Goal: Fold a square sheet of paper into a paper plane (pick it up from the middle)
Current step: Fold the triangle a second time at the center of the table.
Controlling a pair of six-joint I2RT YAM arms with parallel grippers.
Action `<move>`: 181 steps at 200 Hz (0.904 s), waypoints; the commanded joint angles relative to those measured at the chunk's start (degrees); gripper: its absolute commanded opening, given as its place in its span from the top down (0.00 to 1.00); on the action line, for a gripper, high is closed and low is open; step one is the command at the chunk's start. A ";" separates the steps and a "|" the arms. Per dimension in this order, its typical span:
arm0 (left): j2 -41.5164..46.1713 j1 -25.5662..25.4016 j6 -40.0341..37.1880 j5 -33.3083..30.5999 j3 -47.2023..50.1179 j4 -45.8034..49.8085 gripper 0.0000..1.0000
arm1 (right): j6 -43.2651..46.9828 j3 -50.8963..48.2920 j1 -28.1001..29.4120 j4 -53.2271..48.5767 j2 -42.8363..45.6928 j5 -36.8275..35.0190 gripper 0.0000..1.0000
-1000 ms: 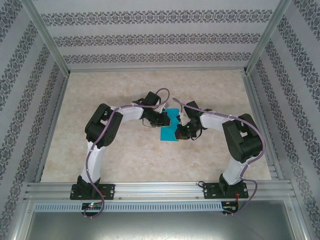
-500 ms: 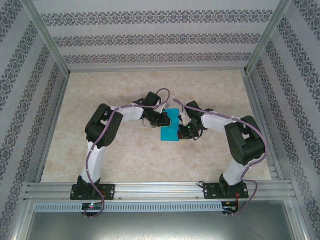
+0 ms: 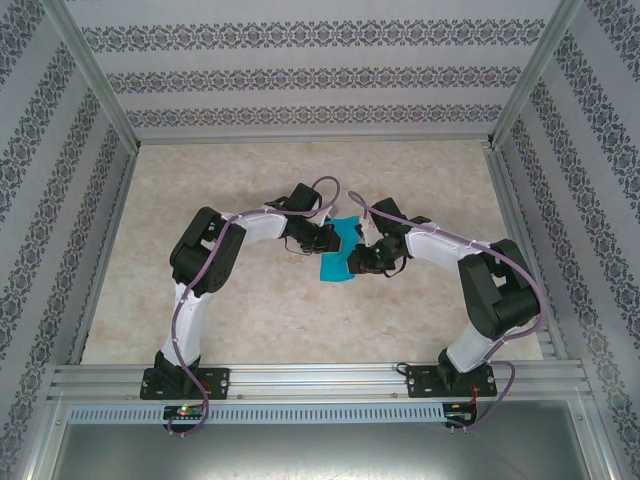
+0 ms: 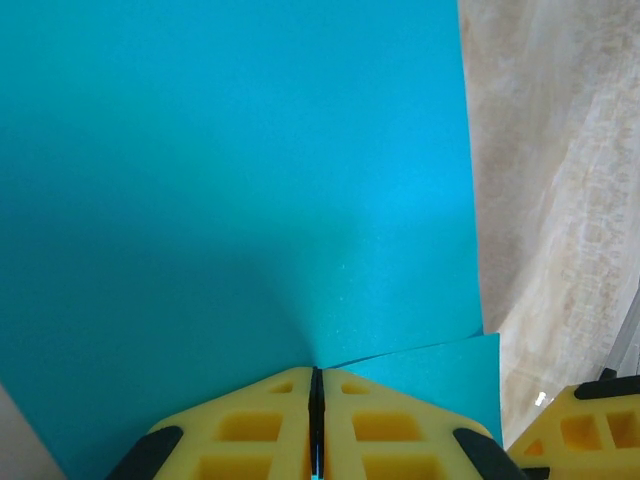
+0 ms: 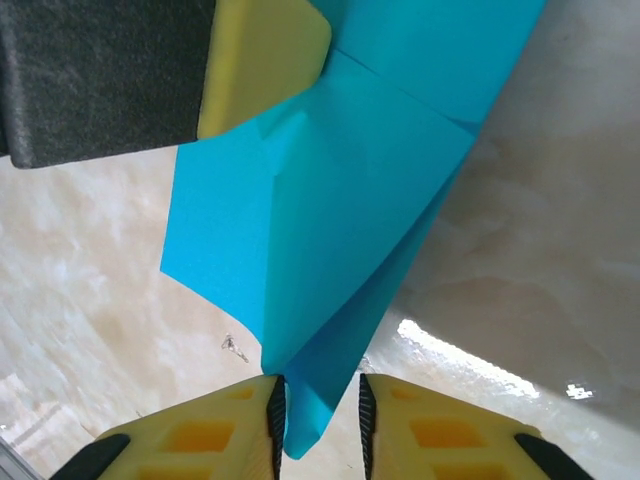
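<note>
one smooth teal sheet (image 4: 230,200) — sharply creased — pressed down by left end effector (image 4: 315,385).

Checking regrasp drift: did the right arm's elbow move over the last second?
Yes. In the top view the right elbow swung outward, toward the right rail.
</note>
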State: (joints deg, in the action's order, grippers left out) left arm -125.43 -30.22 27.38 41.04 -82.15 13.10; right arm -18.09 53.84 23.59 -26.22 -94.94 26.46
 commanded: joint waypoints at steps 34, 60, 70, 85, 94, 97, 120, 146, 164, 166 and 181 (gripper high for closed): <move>-5.76 1.13 -1.99 -7.29 2.59 5.97 0.87 | -3.88 -2.26 -2.06 7.46 -0.04 8.56 0.69; -5.65 1.20 -2.06 -7.26 2.78 5.88 0.87 | -2.31 -1.91 -2.79 3.13 3.41 6.24 0.70; -5.79 1.21 -1.91 -7.20 2.78 5.72 0.87 | -2.19 -2.53 -3.73 2.75 4.28 6.49 0.70; -5.98 1.18 -1.81 -7.11 2.61 5.61 0.87 | -2.39 -3.35 -4.51 2.78 4.79 6.96 0.70; -6.01 1.17 -1.85 -7.02 2.52 5.70 0.87 | -2.35 -3.40 -4.73 2.50 4.87 6.73 0.70; -6.04 1.19 -1.88 -7.04 2.52 5.71 0.87 | -2.38 -3.45 -4.80 2.41 4.98 6.63 0.70; -5.83 1.16 -1.93 -7.11 2.70 5.71 0.87 | -3.18 -3.84 -4.97 4.50 4.79 7.81 0.68; -5.90 1.12 -1.89 -6.85 2.52 5.80 0.87 | -2.76 -2.45 -4.61 5.40 1.20 9.39 0.64; -5.69 1.15 -1.88 -6.89 2.61 5.79 0.87 | -2.74 -1.74 -4.62 5.93 -1.35 10.12 0.63; -5.70 1.20 -1.89 -6.88 2.61 5.79 0.87 | -2.79 -1.60 -4.57 6.14 -1.56 10.35 0.63; -5.66 1.14 -1.96 -6.93 2.61 5.82 0.87 | -2.79 -1.04 -4.31 6.58 -3.15 10.87 0.63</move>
State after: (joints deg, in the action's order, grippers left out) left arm -125.51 -30.00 27.38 41.82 -82.15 13.08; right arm -21.08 50.92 18.79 -20.69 -95.33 35.07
